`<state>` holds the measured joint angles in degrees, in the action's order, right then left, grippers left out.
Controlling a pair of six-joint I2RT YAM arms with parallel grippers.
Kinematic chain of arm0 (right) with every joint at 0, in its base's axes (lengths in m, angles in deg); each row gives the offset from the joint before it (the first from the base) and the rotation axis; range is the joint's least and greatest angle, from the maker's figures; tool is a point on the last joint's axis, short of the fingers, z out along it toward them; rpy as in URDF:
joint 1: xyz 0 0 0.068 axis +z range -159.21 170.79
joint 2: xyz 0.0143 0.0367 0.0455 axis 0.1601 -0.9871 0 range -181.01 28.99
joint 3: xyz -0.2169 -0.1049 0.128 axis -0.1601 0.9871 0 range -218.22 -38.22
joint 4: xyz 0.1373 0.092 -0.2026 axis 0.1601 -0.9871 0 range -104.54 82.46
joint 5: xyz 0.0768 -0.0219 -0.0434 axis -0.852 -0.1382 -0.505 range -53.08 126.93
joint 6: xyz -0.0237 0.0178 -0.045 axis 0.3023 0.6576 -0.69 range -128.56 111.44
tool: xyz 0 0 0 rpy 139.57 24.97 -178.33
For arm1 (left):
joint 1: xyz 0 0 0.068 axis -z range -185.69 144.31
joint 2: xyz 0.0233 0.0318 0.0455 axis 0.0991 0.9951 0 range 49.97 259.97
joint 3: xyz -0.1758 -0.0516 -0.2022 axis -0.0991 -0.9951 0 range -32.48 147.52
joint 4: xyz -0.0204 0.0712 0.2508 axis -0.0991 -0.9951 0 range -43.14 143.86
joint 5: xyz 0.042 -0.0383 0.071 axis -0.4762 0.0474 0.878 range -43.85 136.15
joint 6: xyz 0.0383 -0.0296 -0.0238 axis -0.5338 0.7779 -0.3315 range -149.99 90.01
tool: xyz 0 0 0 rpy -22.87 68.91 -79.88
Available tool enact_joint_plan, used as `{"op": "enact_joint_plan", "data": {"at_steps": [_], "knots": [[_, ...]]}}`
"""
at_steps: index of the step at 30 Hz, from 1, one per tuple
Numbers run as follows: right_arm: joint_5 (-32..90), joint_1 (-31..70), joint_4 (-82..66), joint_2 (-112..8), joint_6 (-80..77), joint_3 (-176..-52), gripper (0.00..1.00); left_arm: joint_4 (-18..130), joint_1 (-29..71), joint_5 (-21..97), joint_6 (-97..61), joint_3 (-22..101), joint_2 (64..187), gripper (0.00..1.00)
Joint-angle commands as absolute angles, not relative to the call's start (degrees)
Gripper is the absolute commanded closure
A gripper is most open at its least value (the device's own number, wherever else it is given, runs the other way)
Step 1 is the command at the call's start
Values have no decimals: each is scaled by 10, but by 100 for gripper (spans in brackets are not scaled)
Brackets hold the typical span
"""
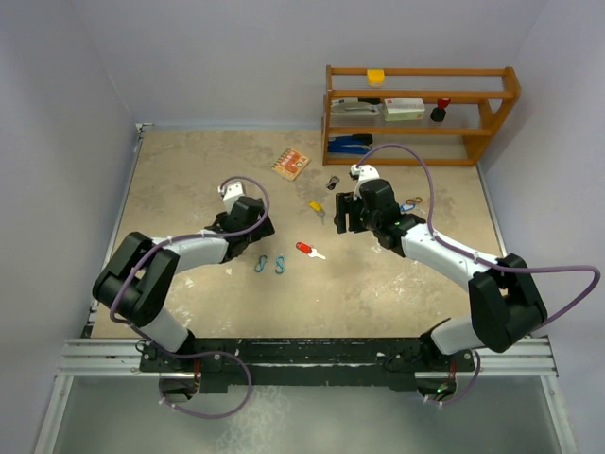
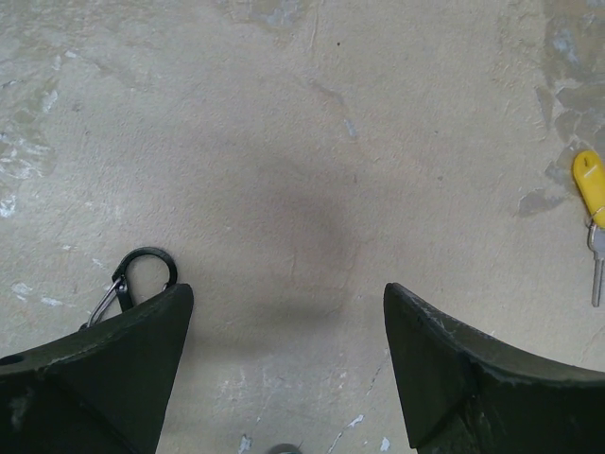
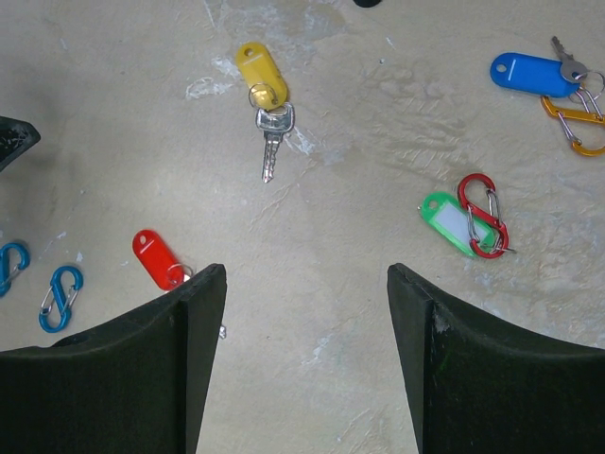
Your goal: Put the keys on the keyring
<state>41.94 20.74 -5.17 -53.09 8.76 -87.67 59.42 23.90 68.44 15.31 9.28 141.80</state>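
A yellow-tagged key [image 3: 263,80] lies ahead of my right gripper [image 3: 304,274], which is open and empty above the table. A red-tagged key [image 3: 154,258] lies by its left finger. A green tag [image 3: 450,222] lies with a red carabiner [image 3: 484,216]. A blue-tagged key [image 3: 529,74] lies by an orange carabiner [image 3: 573,123]. My left gripper [image 2: 286,293] is open and empty. A black carabiner [image 2: 142,274] lies at its left fingertip. The yellow-tagged key [image 2: 590,189] shows far right. From above, the yellow key [image 1: 317,207] lies between the grippers, with the red key [image 1: 307,250] nearer.
Two blue wire clips [image 1: 271,264] lie near the left gripper [image 1: 250,223]. A black-tagged key [image 1: 333,183] and a small notebook [image 1: 290,165] lie farther back. A wooden shelf [image 1: 421,113] with several items stands at the back right. Grey walls enclose the table.
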Motion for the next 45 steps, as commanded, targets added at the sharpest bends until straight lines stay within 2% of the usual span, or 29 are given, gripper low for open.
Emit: {"op": "enact_joint_plan", "data": {"at_steps": [1,9,14,21,27,45], "knots": [[421,209,-35,-521,83,-881,28,619,233,656,135,122,1405,21],[412,209,-31,-520,83,-878,28,597,233,644,105,145,1323,21],[411,210,-31,-517,83,-877,28,511,233,704,84,165,1307,21],[409,212,-31,-510,84,-875,28,457,232,790,97,132,1295,22],[407,214,-31,-508,85,-874,28,447,232,828,99,117,1302,22],[409,215,-33,-502,83,-871,28,498,232,803,97,91,1364,29]]}}
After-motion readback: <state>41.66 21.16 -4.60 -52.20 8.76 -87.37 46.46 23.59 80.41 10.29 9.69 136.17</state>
